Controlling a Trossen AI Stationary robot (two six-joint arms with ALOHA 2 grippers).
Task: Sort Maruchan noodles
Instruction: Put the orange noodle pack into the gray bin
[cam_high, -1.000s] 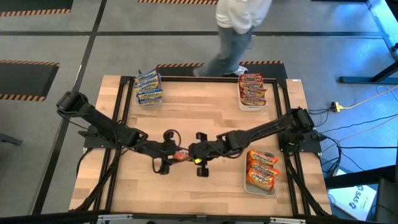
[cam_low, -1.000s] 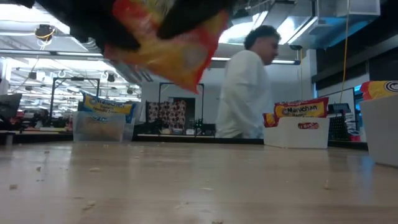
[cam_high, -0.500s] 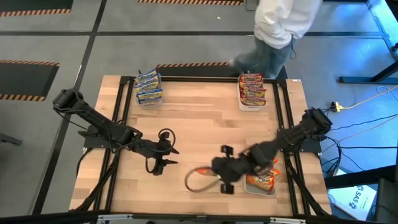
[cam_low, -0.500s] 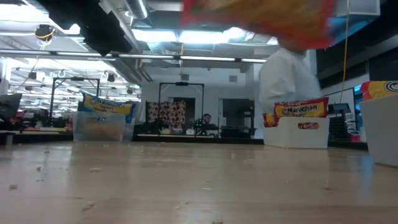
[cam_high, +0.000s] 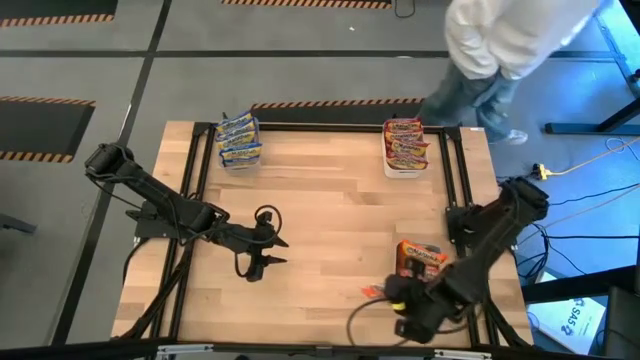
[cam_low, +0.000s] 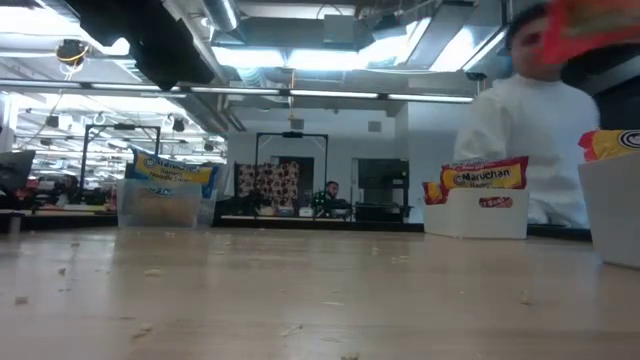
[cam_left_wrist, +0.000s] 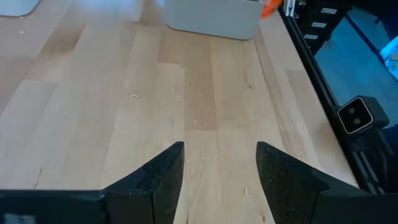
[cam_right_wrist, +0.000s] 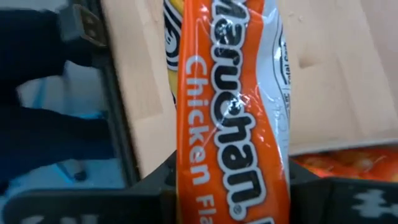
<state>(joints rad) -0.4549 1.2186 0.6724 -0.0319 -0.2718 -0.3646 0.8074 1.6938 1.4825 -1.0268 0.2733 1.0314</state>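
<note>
While clamped around its middle by the right gripper (cam_right_wrist: 227, 186), the orange noodle packet (cam_right_wrist: 233, 106) looks light, crinkly and slippery. Gripping mid-body seems safest, gently, since the brick likely cracks. Off at the table's middle, the left gripper (cam_left_wrist: 214, 163) waits with fingers spread, holding nothing.

The wooden table (cam_high: 330, 210) carried three tubs of noodle packets: blue-yellow (cam_high: 239, 140), red (cam_high: 405, 145), and orange (cam_high: 420, 262) just beside the right gripper (cam_high: 392, 295).

A robotics lab: hazard-striped floor tape (cam_high: 40, 100), ceiling strip lights (cam_low: 300, 92), framed wooden table (cam_high: 330, 190).
</note>
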